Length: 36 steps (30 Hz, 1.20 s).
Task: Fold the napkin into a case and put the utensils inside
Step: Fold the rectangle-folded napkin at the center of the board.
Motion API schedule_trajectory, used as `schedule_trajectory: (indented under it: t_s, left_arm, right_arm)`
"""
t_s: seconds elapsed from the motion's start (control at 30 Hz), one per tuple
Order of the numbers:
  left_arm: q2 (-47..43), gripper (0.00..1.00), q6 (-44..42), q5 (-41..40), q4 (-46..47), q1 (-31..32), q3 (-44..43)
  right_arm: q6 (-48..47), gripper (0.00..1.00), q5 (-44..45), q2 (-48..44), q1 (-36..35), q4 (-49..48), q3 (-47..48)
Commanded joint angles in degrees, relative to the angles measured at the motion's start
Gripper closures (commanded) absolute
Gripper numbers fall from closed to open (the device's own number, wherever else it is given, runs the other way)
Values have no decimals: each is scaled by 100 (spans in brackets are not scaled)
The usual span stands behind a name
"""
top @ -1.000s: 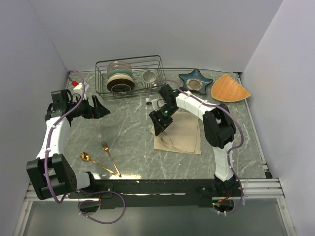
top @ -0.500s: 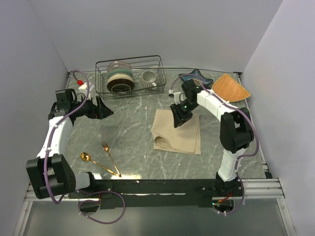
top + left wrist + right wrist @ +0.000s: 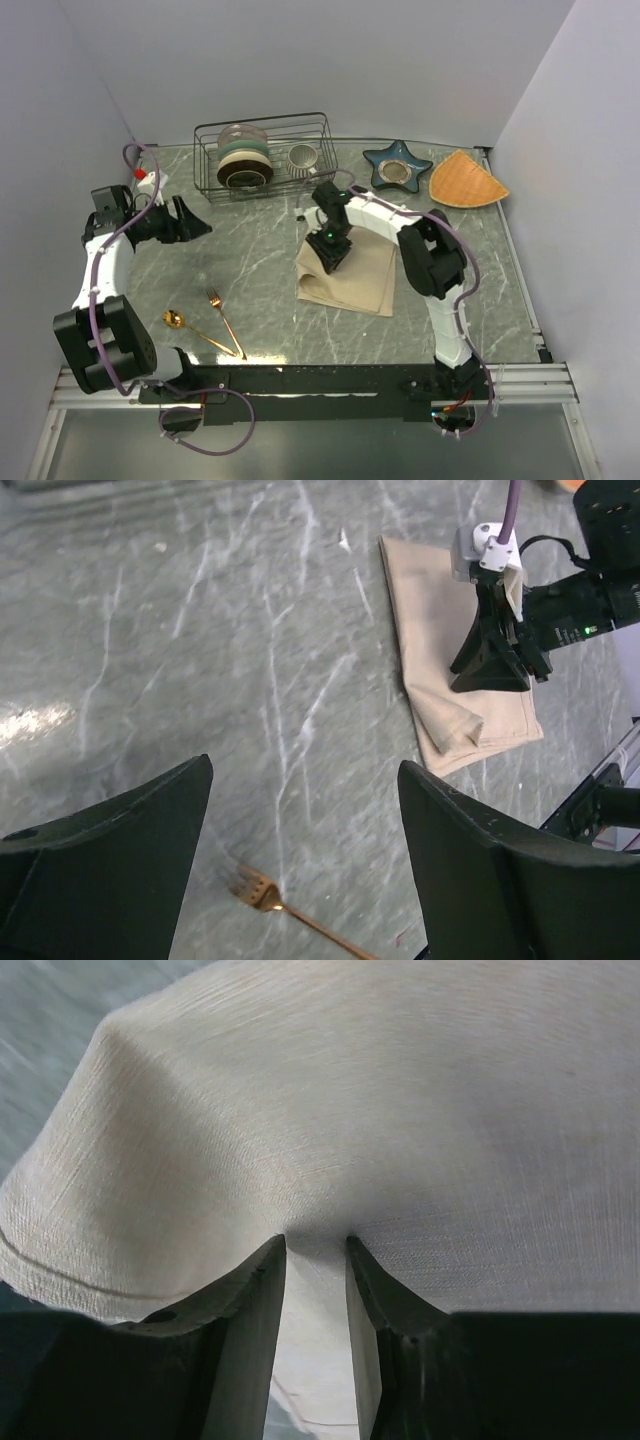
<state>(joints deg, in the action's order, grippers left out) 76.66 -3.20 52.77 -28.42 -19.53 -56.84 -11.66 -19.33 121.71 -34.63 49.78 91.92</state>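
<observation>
- The right hand (image 3: 315,1260) is pressed down onto the plain beige-tan cloth napkin (image 3: 350,280). Its jaws are drawn narrow, with a small ridge of the fabric pinched between the fingers (image 3: 255,1300).
- The left hand (image 3: 305,770) hangs spread wide and empty over the grey marble table (image 3: 260,260), at the left rear.
- The napkin lies partly folded at the middle of the table, right of centre, with a loose rolled lip at its near-left corner.
- The shiny gold spoon (image 3: 175,320) and shiny gold fork (image 3: 222,318) lie well apart from it, near the front-left edge, with their handles converging.
- Risk: the pinch takes only a thin ridge, so the cloth may slip free once it is pulled.
- Risk: the jaws may have caught more than one layer. The whole napkin would then slide on the smooth table rather than fold.
- Risk: the rolled lip could bunch up and leave the pocket edge crooked.
- Room: bare table lies to the left of the napkin and in front of it, which looks enough to sweep a fold over.
- Edges: the wire dish rack (image 3: 262,155) stands near behind. The dark blue star-shaped dish (image 3: 397,167) and the orange wedge-shaped woven mat (image 3: 467,180) crowd the right rear.
- The utensils lie close to the front rail, so I judge that reaching down on them will be tight.
</observation>
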Motion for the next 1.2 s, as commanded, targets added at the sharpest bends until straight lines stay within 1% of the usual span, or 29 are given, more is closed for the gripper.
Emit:
schedule_trajectory:
  t_s: [0.0, 0.07, 0.17, 0.2, 0.27, 0.3, 0.33, 0.37, 0.4, 0.43, 0.47, 0.5, 0.53, 0.57, 0.6, 0.63, 0.67, 0.7, 0.77, 0.8, 0.83, 0.87, 0.9, 0.97, 1.0, 1.07, 1.17]
  left_arm:
    - [-107, 19, -882, 444, -602, -69, -310]
    - [-239, 21, -1085, 471, -664, -69, -275]
    - [-397, 29, -1472, 514, -743, -69, -196]
    - [-415, 33, -1734, 523, -891, -42, -187]
    - [-433, 39, -2025, 332, -981, 203, -187]
    - [-476, 44, -2183, 156, -981, 369, -144]
    - [-512, 47, -2167, -2, -789, 780, -91]
    - [-547, 49, -2132, -143, -613, 984, -21]
    - [-608, 54, -2001, -397, -429, 1212, 119]
    - [-617, 57, -1931, -513, -18, 1658, 190]
    - [-591, 58, -1886, -644, 125, 1906, 234]
    - [-487, 62, -1868, -907, 266, 2196, 235]
    - [-390, 64, -1868, -1074, 424, 2704, 209]
    - [-258, 66, -1842, -1189, 634, 2935, 130]
    - [73, 69, -1816, -1295, 715, 3346, -97]
    - [294, 72, -1781, -1479, 750, 3533, -273]
    - [523, 74, -1719, -1524, 725, 3692, -693]
    - [1021, 78, -1710, -1559, 663, 3989, -914]
    - [1533, 82, -1727, -1787, 549, 4289, -1336]
    - [2006, 85, -1736, -1884, 462, 4430, -1687]
    - [2228, 86, -1728, -2007, 426, 4684, -1847]
    - [2456, 87, -1728, -2164, 373, 4765, -2005]
    - [2876, 88, -1745, -2210, 190, 4844, -2285]
    - [3222, 91, -1798, -2437, 31, 5002, -2489]
    - [3423, 92, -1833, -2499, -40, 5029, -2499]
    - [3478, 93, -1999, -2744, -93, 5064, -2333]
    - [3294, 94, -2202, -2956, 56, 5082, -1395]
  right_arm:
    - [-266, 61, -17, 344, -438, -65, 782]
    - [-433, 61, -97, 353, -518, 31, 1108]
    - [-697, 60, -88, 222, -588, 146, 1433]
    - [-680, 61, -71, 161, -571, 181, 1486]
    - [-513, 61, -79, -145, -545, 260, 1435]
    - [-408, 61, -97, -287, -518, 191, 1138]
    - [-146, 61, -132, -462, -449, 129, 909]
    - [-30, 61, -263, -821, -387, 76, 654]
    - [93, 60, -334, -1007, -317, -98, 69]
    - [311, 61, -369, -1166, -159, -170, -224]
    - [392, 60, -456, -1402, -71, -214, -497]
    - [454, 61, -457, -1491, 17, -275, -969]
    - [567, 61, -457, -1571, 279, -311, -1200]
    - [612, 61, -492, -1702, 412, -346, -1394]
    - [647, 61, -571, -1755, 614, -424, -1735]
    - [735, 61, -624, -1808, 790, -460, -1861]
    - [744, 61, -677, -1852, 1131, -478, -1966]
    - [762, 61, -782, -1870, 1273, -469, -2080]
    - [779, 61, -844, -1879, 1519, -469, -2125]
    - [788, 61, -879, -1862, 1556, -478, -2126]
    - [814, 62, -923, -1853, 1565, -478, -2108]
    - [823, 62, -949, -1827, 1591, -469, -2064]
    - [832, 61, -967, -1800, 1574, -495, -1986]
    - [876, 62, -932, -1660, 1582, -495, -1880]
    - [867, 62, -897, -1581, 1574, -469, -1775]
    - [780, 62, -696, -1362, 1574, -452, -1669]
    - [674, 62, -546, -1159, 1565, -443, -1581]
